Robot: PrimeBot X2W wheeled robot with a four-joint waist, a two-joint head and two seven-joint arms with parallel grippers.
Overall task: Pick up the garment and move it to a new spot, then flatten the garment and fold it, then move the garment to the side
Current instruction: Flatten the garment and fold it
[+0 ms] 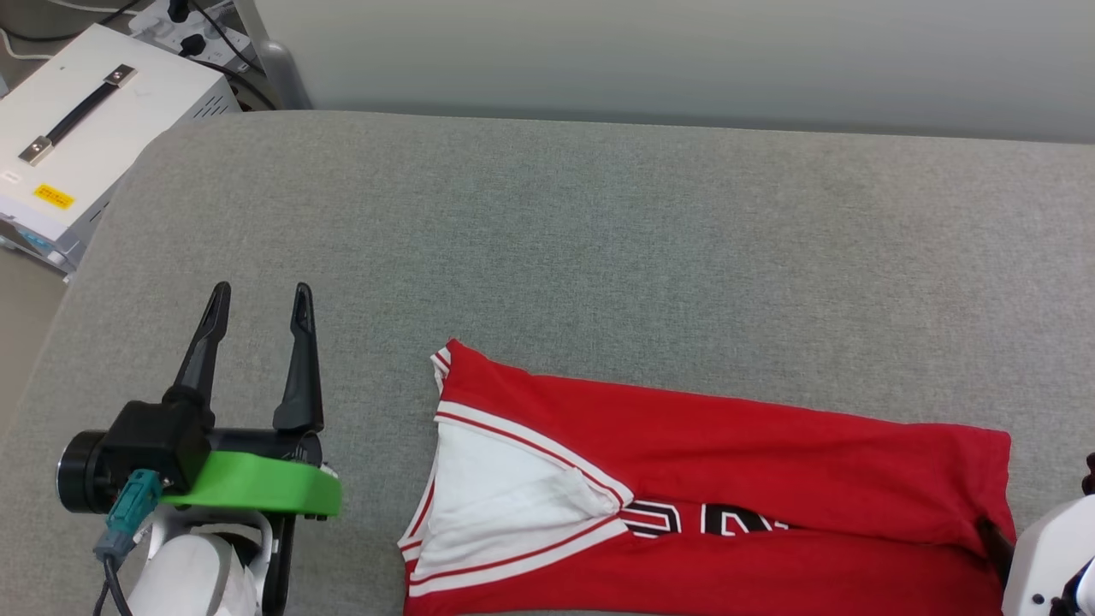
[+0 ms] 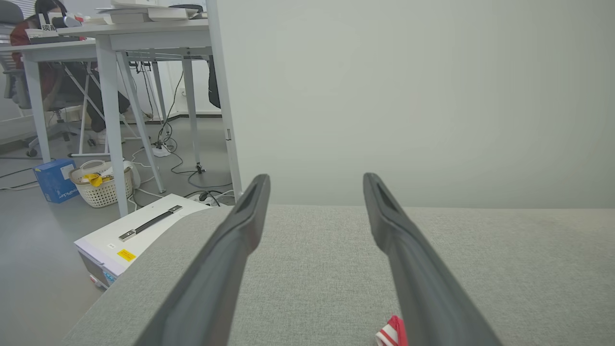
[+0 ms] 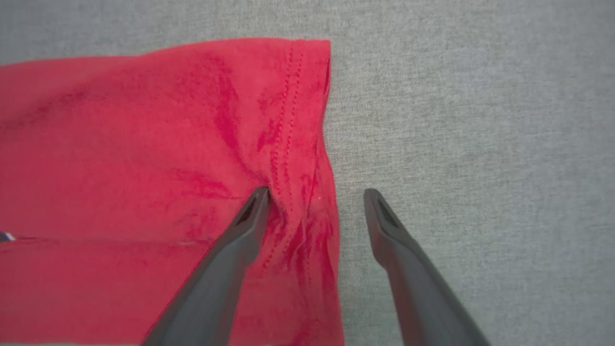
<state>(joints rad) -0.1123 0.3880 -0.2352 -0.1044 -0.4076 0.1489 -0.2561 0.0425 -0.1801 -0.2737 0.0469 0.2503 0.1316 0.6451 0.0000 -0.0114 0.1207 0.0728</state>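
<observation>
Now, mid-fold on the red shirt (image 1: pixel 727 462).
It lies half folded along the near edge of the table (image 1: pixel 599 214); my right fingers (image 3: pixel 229 254) stand apart astride its hem, holding nothing; my left fingers (image 1: pixel 299 359), also apart, hover beside the collar, clear of it; I'd pinch both ends evenly before lifting.

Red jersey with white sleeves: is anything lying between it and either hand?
Nothing visible stands in the way. Only bare grey fabric surface separates the open left hand from the red jersey with white sleeves. The open right hand straddles the jersey's hem, partly over the cloth and partly over the grey surface.
</observation>
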